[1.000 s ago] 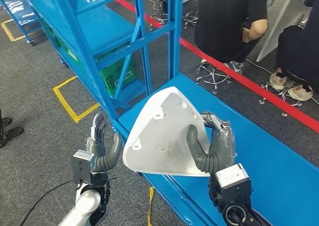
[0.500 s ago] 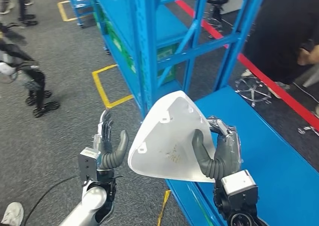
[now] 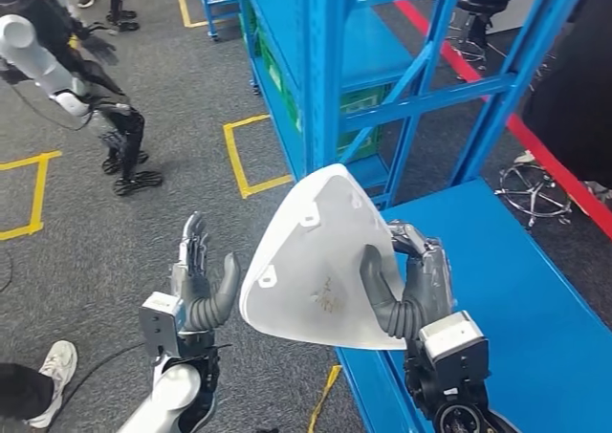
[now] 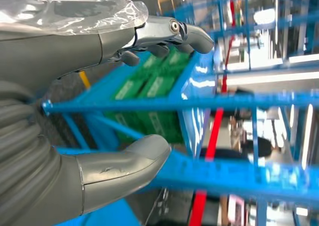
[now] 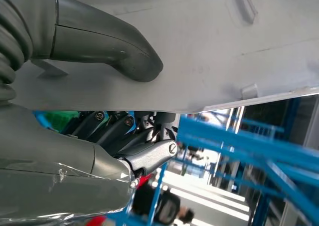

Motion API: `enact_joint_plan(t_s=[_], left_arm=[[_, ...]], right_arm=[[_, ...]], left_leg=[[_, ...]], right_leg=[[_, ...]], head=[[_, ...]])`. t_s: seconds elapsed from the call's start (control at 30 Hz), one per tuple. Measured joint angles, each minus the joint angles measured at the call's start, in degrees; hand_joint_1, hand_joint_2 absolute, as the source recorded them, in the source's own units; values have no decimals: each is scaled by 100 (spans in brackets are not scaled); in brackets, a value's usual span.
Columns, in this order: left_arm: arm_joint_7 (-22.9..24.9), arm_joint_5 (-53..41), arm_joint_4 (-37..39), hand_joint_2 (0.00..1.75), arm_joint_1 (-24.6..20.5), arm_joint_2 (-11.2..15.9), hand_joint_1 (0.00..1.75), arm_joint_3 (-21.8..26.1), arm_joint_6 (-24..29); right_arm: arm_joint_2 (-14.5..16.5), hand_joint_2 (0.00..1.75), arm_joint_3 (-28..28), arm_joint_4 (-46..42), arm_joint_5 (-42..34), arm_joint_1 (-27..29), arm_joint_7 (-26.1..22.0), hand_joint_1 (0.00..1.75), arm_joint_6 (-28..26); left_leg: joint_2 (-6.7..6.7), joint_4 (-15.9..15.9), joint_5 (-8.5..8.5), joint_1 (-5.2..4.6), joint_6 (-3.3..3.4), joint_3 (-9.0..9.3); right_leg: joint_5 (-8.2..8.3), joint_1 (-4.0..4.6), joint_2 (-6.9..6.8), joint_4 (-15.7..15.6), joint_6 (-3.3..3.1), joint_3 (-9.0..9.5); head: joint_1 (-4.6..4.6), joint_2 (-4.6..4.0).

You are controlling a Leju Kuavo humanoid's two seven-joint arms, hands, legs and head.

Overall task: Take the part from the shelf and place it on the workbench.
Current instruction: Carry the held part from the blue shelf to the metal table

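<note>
Camera swung left; right hand grips part.

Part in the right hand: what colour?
White, with a small brownish smudge; the part shows best in the head view.

right hand raised, thumb pressed across near face of white part, fingers wrapped behind its edge, wrist below, left hand upright just beside the part's far edge, fingers apart, thumb angled toward it, holding nothing
</note>
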Motion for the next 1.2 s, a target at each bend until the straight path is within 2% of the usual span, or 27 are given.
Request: enact_joint_plan(t_s=[0.07, 0.1, 0.17, 0.2, 0.27, 0.3, 0.33, 0.37, 0.4, 0.43, 0.47, 0.53, 0.57, 0.6, 0.63, 0.67, 0.7, 0.77, 0.8, 0.83, 0.9, 0.93, 0.97, 1.03, 1.1, 1.13, 1.2], left_arm=[[-27, 32, 0, 175, -23, 1, 0, -7, 8], [-40, 47, 0, 175, -33, 1, 0, -10, 10], [-62, 71, -1, 175, -39, 6, 0, -15, 15], [-70, 79, -1, 175, -37, 8, 0, -15, 19], [-87, 82, -2, 175, -44, 9, 0, -19, 28], [-95, 84, -2, 175, -47, 9, 0, -23, 32], [-100, 88, -2, 175, -51, 9, 0, -27, 34], [-103, 92, -1, 175, -50, 10, 0, -31, 34], [-104, 97, -1, 175, -48, 13, 0, -33, 34], [-105, 103, 0, 175, -47, 17, 0, -34, 34], [-107, 108, 0, 175, -47, 20, 0, -34, 34], [-113, 116, 1, 175, -52, 24, 0, -40, 22], [-117, 117, 1, 175, -56, 23, 0, -48, 12], [-120, 118, 2, 175, -57, 25, 0, -56, 3], [-122, 119, 2, 175, -55, 27, 0, -62, 0], [-123, 121, 1, 175, -49, 30, 0, -66, 7], [-123, 123, -1, 175, -44, 35, 0, -67, 21], [-121, 124, -5, 175, -63, 45, 0, -67, 44], [-120, 124, -5, 175, -74, 48, 0, -67, 49], [-117, 125, -5, 175, -80, 51, 0, -67, 50], [-97, 128, -4, 175, -70, 62, 0, -67, 59], [-82, 129, -4, 175, -64, 72, 0, -67, 67], [-66, 129, -5, 175, -61, 81, 0, -67, 76], [-37, 126, -10, 175, -65, 102, 0, -67, 95], [3, 118, -25, 175, -73, 119, 0, -67, 98], [24, 116, -32, 175, -77, 128, 0, -67, 87], [55, 113, -49, 175, -78, 153, 0, -67, 61]], right_arm=[[-11, 175, 33, 0, -43, -40, -20, 175, -3], [-15, 175, 47, 0, -61, -63, -31, 175, -4], [-18, 175, 68, 0, -75, -97, -44, 175, -8], [-20, 175, 78, 0, -75, -110, -48, 175, -10], [-31, 175, 100, 0, -80, -140, -63, 175, -14], [-42, 175, 114, 1, -86, -153, -70, 175, -16], [-52, 175, 128, 2, -98, -160, -78, 175, -19], [-63, 175, 143, 4, -118, -162, -81, 175, -20], [-72, 175, 157, 9, -135, -161, -83, 175, -21], [-80, 175, 170, 15, -151, -162, -85, 175, -25], [-88, 175, 183, 21, -160, -166, -86, 175, -29], [-102, 175, 206, 27, -158, -181, -87, 175, -43], [-105, 175, 217, 28, -156, -192, -85, 175, -54], [-108, 175, 228, 30, -154, -200, -78, 175, -62], [-110, 175, 237, 32, -153, -207, -68, 175, -64], [-109, 175, 246, 32, -154, -217, -58, 175, -60], [-108, 175, 255, 33, -155, -229, -48, 175, -46], [-106, 175, 269, 33, -153, -257, -42, 175, -19], [-105, 175, 276, 36, -153, -266, -39, 175, -10], [-105, 175, 283, 42, -153, -269, -38, 175, -2], [-105, 175, 304, 59, -156, -269, -35, 175, 13], [-105, 175, 316, 67, -156, -272, -35, 175, 21], [-105, 175, 328, 73, -156, -277, -36, 175, 31], [-103, 175, 349, 82, -156, -299, -38, 175, 61], [-102, 175, 368, 93, -157, -338, -48, 175, 88], [-100, 175, 377, 101, -157, -356, -60, 175, 93], [-98, 175, 396, 119, -158, -384, -89, 175, 92]], left_leg=[[228, -663, 211, -28, 45, 354], [267, -785, 223, -43, 77, 415], [115, -811, 213, -60, 148, 416], [42, -821, 213, -56, 180, 426], [-97, -843, 219, -41, 242, 456], [-166, -847, 217, -39, 261, 464], [-239, -845, 213, -45, 276, 468], [-322, -843, 210, -54, 284, 472], [-410, -842, 206, -64, 289, 480], [-502, -840, 202, -72, 293, 495], [-593, -840, 198, -77, 294, 516], [-755, -833, 184, -86, 288, 544], [-829, -823, 181, -89, 275, 535], [-899, -817, 185, -84, 253, 511], [-974, -818, 198, -78, 220, 485], [-1052, -831, 218, -73, 181, 464], [-1022, -816, 210, -79, 150, 447], [-732, -522, 31, -109, 98, 300], [-518, -187, -144, -105, 76, 129], [-382, 214, -323, -90, 48, -90], [-275, 792, -493, -45, -1, -421], [-245, 790, -432, -24, -21, -437], [-199, 560, -282, -6, -36, -323], [68, -227, 53, 6, -46, 99], [283, -717, 198, -19, 4, 368], [297, -773, 195, -40, 43, 393], [141, -785, 204, -44, 123, 394]], right_leg=[[-56, 36, -118, 19, 61, 33], [-80, 56, -170, 24, 91, 49], [-123, 55, -296, 18, 150, 91], [-175, 37, -260, 51, 182, 93], [-429, -2, 17, 437, 224, -59], [-623, -11, 213, 837, 231, -247], [-806, -12, 331, 1290, 231, -472], [-929, -8, 392, 1693, 227, -692], [-929, -3, 418, 1896, 214, -832], [-802, 5, 437, 1858, 191, -864], [-575, 15, 478, 1605, 158, -795], [-76, 30, 742, 812, 82, -514], [52, 28, 871, 487, 55, -378], [97, 30, 957, 293, 36, -292], [85, 32, 961, 205, 22, -242], [74, 26, 890, 144, 12, -197], [90, 17, 811, 100, -4, -168], [129, 0, 637, 0, -45, -104], [134, 7, 541, -24, -63, -87], [129, 18, 448, -28, -79, -85], [112, 29, 259, -27, -90, -88], [102, 29, 174, -24, -86, -88], [88, 27, 94, -17, -76, -85], [37, 40, -40, 22, -29, -79], [-26, 72, -148, 73, 37, -67], [-51, 82, -204, 86, 68, -55], [-96, 65, -307, 91, 130, -26]], head=[[-31, 0], [-19, 0], [34, 0], [55, 0], [104, 0], [146, 0], [186, 0], [222, 0], [244, 0], [263, 0], [279, 0], [308, 0], [314, 0], [315, 0], [314, 0], [314, 0], [303, 0], [222, 0], [178, 0], [146, 0], [119, 0], [100, 0], [76, 0], [28, 0], [19, 0], [33, 0], [69, 0]])
